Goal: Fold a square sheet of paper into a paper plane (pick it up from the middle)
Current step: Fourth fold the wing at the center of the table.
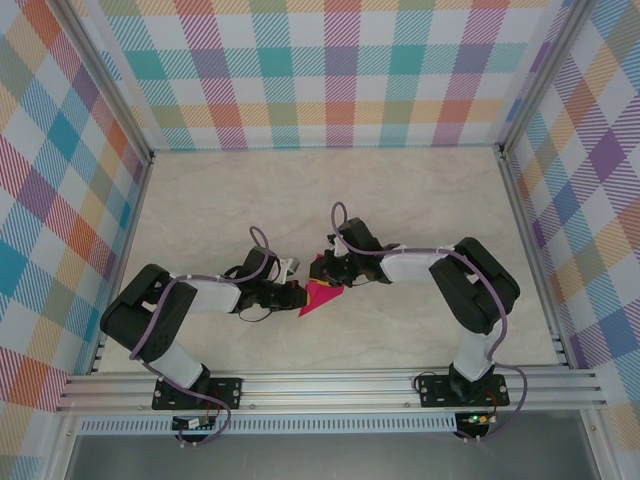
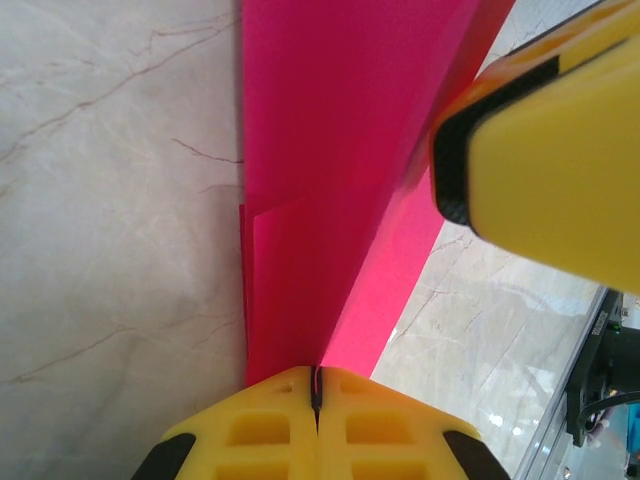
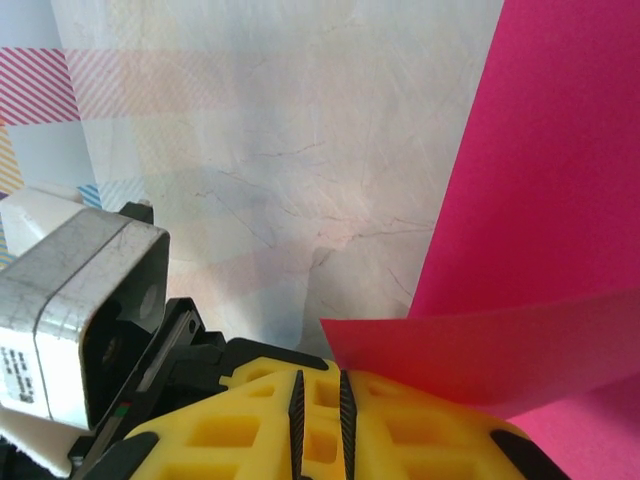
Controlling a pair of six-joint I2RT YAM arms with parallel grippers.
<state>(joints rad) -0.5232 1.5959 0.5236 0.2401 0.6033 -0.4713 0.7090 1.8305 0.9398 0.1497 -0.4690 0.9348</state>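
**Pinching creased pink paper**

The left pincer (image 2: 316, 380) is clamped on the paper (image 2: 330, 150), a thin, smooth magenta sheet creased straight out from its tips. The right pincer (image 3: 320, 390) shows a narrow slit. A curled flap lies just beyond it, and I cannot tell whether it grips.

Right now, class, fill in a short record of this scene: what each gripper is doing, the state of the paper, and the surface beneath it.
left gripper: shut, clamping an edge of the pink paper
right gripper: jaws nearly together with a slim gap; grip on the paper unclear
pink paper: partly folded, creased, lying between the two grippers, one flap lying over a right finger
table: pale, marble-look surface
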